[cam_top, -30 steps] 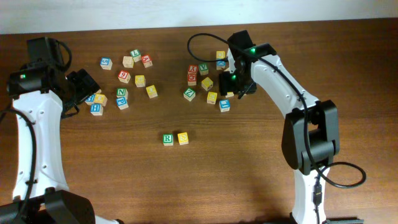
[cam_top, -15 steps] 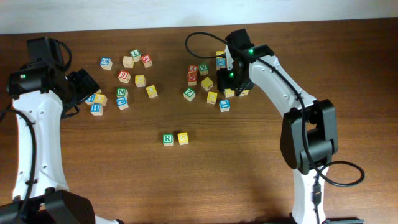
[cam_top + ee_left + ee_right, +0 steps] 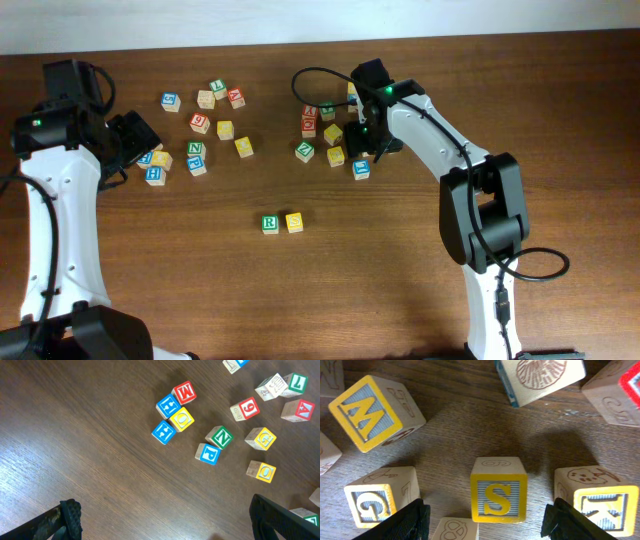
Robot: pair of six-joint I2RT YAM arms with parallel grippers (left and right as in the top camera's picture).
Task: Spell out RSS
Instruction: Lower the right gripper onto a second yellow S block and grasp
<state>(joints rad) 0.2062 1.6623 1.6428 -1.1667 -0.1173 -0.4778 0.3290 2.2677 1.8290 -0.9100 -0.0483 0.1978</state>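
R block point(image 3: 269, 224) and first S block point(image 3: 294, 222) laid, the second S block point(image 3: 498, 491) is framed by the right gripper's point(image 3: 486, 519) parted fingers, to be clamped.

Left claw point(image 3: 165, 522) open, held high; right claw point(image 3: 487, 522) open, held low.

S point(image 3: 498, 491) is hemmed in: G point(image 3: 381, 495) close on its left, K point(image 3: 597, 497) on its right, another block point(image 3: 460, 530), perhaps touching, at its near-left corner; bare table point(image 3: 470, 430) beyond.
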